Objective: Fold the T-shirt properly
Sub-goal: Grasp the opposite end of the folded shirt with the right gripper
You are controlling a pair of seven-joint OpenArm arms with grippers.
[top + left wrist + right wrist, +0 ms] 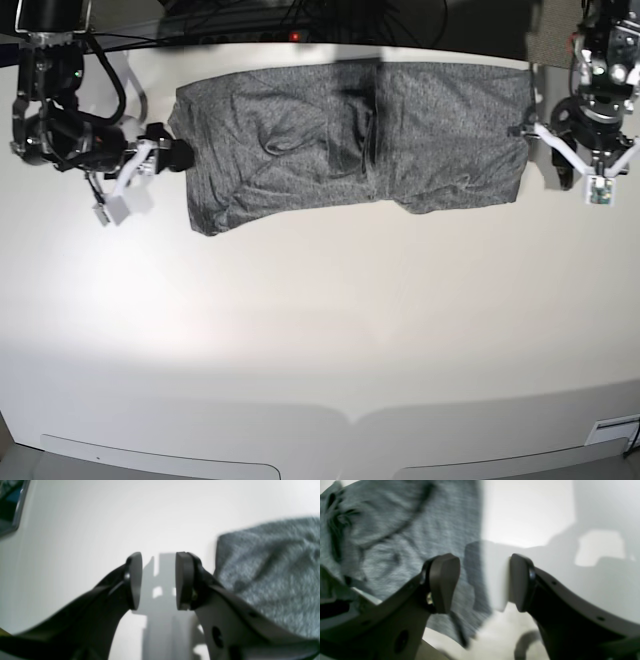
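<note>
The grey T-shirt (350, 140) lies as a wide, wrinkled band across the far part of the white table (320, 330). My right gripper (170, 150) is at the shirt's left edge. In the right wrist view it (483, 580) stands open, one finger (442, 582) over the T-shirt (395, 537) and the other over bare table, with nothing pinched. My left gripper (565, 165) hovers just off the shirt's right edge. Seen from the left wrist, it (158, 580) is open over bare table, with the T-shirt (270, 575) beside it.
Dark cables and equipment (290, 20) run along the table's far edge behind the shirt. A dark framed object (11, 507) shows past the table's edge in the left wrist view. White table surface stretches from the shirt to the front edge (320, 440).
</note>
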